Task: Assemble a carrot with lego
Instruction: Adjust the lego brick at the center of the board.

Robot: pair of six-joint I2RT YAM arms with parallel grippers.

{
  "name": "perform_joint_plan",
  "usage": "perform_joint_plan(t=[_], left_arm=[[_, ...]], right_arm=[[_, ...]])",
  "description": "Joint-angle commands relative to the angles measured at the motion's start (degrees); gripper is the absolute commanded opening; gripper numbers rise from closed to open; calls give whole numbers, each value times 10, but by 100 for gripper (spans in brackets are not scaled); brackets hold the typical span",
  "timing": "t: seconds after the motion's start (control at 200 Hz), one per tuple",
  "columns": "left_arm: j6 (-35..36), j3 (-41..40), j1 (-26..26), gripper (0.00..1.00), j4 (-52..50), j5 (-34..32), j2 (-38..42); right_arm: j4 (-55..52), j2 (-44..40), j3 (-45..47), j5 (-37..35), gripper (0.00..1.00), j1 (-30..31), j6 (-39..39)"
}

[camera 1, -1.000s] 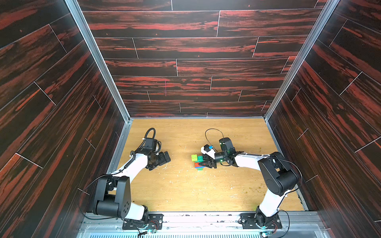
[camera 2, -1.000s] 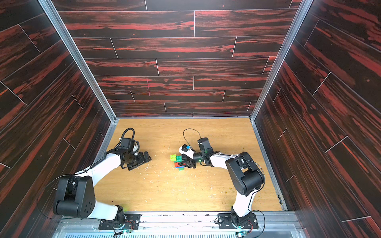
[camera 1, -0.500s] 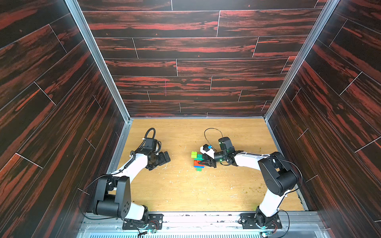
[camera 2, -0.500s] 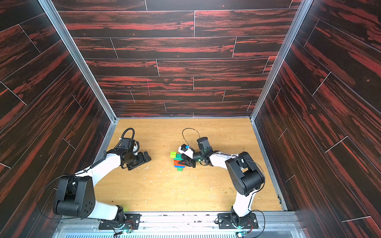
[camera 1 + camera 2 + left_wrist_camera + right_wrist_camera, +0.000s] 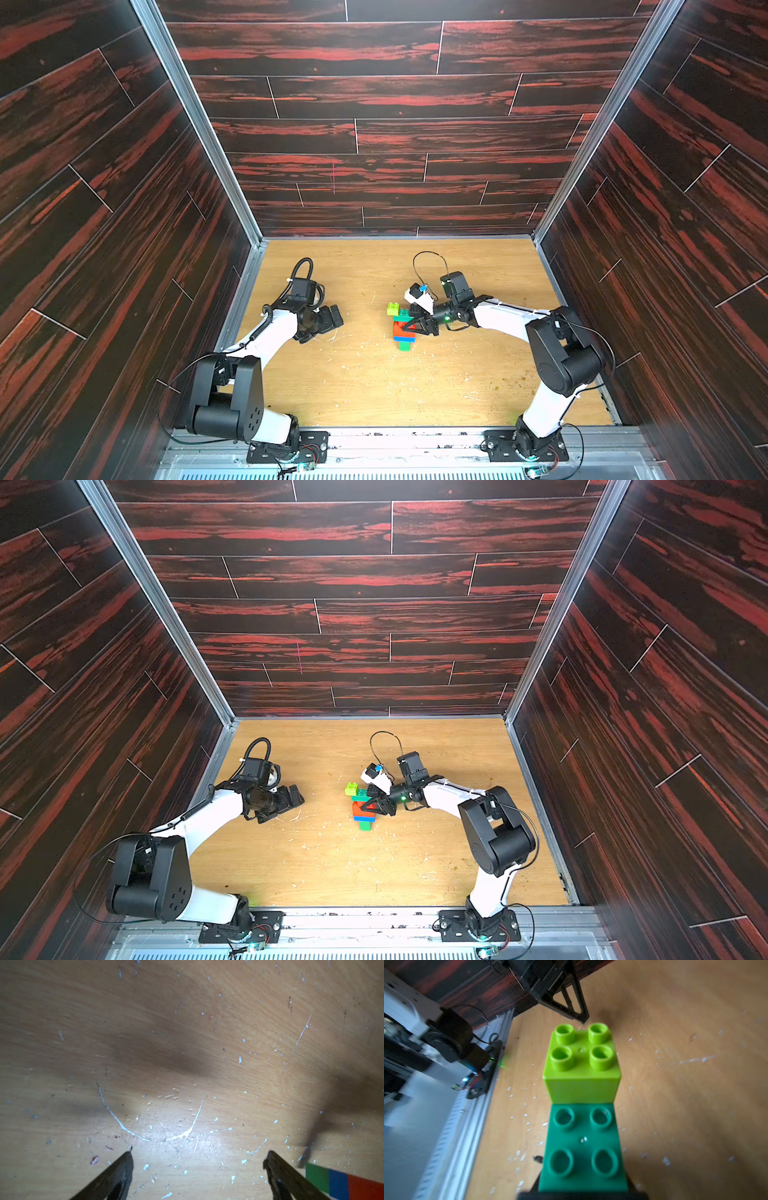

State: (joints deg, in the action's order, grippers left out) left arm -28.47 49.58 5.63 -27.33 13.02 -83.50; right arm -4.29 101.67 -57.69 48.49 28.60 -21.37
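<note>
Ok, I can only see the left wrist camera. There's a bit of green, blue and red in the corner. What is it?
Observer: That's the tip of the brick carrot. It carries on through more red bricks to a wider end.
Child: Is somebody holding it?
Observer: Yes. The right gripper is shut on it, up by the teal brick.
Child: What's past the teal one?
Observer: A lime brick is stacked on it, with nothing on its studs.
</note>
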Motion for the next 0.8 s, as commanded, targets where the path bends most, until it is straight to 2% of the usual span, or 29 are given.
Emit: perform_joint_plan(t=[0.0,0.371,0.792], left_arm=[[1,-1,-3,100,0,-2,13],[-1,1,-3,100,5,8,10],[-1,-7,-3,100,10,10,13]], right_arm=[[-73,-34,-6,50,17,-6,45],[-136,0,-9,124,14,-14,129],[-163,60,-16,128,12,-14,165]])
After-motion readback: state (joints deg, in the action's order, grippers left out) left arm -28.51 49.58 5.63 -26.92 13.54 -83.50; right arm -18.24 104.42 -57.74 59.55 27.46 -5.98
